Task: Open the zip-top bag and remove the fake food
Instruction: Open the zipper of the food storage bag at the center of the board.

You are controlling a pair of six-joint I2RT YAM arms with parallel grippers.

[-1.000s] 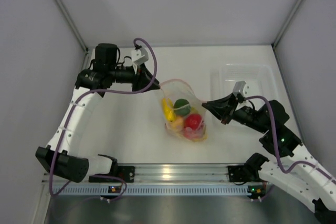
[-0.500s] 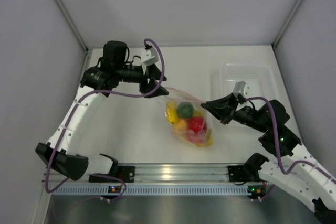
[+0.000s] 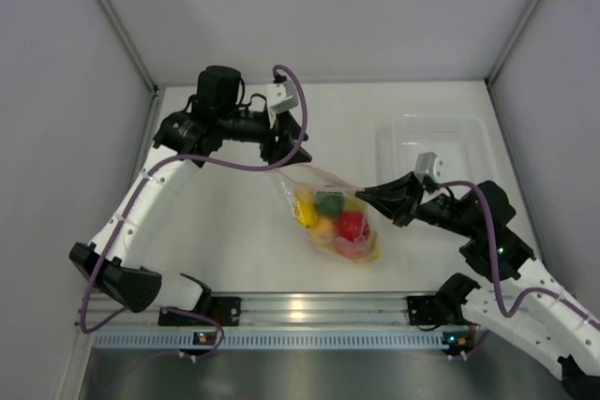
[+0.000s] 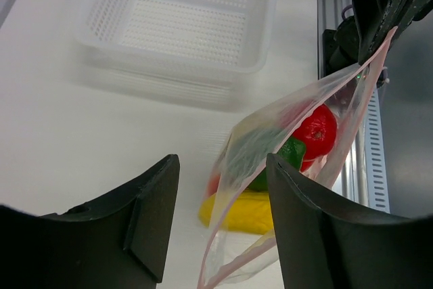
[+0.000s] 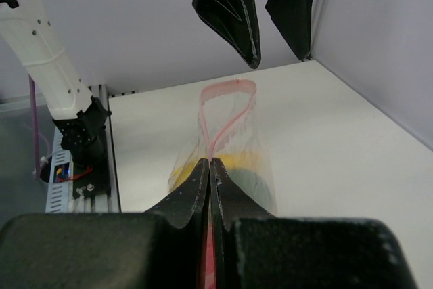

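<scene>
Status: zip-top bag (image 3: 328, 217) sits mid counter (image 3: 234, 231), mouth looks unzipped. Right jaws are pinched shut on its pink strip, lifting one edge. Left jaws are wide over the far lip, gripping nothing. The fake food (image 3: 339, 225) is all inside; removal not started.

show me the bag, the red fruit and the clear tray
bag (image 4: 277, 123), left wrist view, clear upper film
red fruit (image 3: 352, 224), top view, its middle
clear tray (image 4: 183, 28), left wrist view, bare perforated floor
</scene>
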